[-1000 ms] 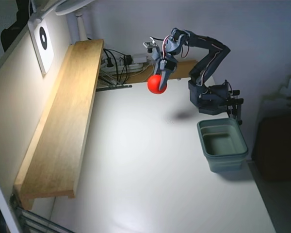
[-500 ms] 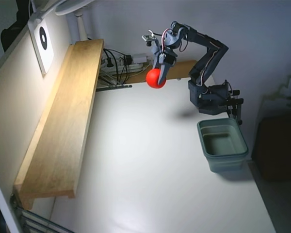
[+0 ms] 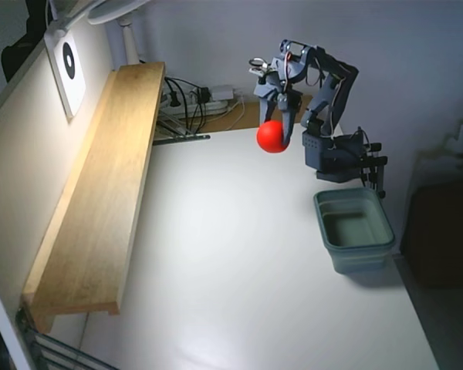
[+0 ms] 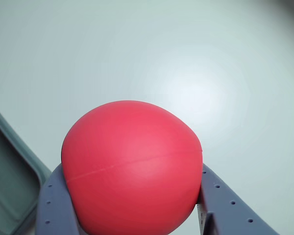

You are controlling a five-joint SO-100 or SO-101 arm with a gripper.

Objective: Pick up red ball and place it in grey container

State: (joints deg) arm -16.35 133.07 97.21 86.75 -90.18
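Observation:
The red ball (image 3: 272, 136) hangs in the air above the white table, held by my gripper (image 3: 277, 134), which is shut on it. In the wrist view the red ball (image 4: 132, 169) fills the lower middle, squeezed between the two grey fingers (image 4: 54, 205). The grey container (image 3: 354, 229) stands on the table at the right, below and to the right of the ball in the fixed view. Its rim (image 4: 10, 161) shows at the left edge of the wrist view. The tub looks empty.
A long wooden shelf (image 3: 100, 193) runs along the left wall. Cables and a power strip (image 3: 193, 100) lie at the back of the table. The arm's base (image 3: 336, 158) is clamped just behind the container. A lamp (image 3: 116, 15) stands at the back left.
The arm has swung to the right with the ball, carrying it from the back centre toward the container's side. The grip on the ball has held.

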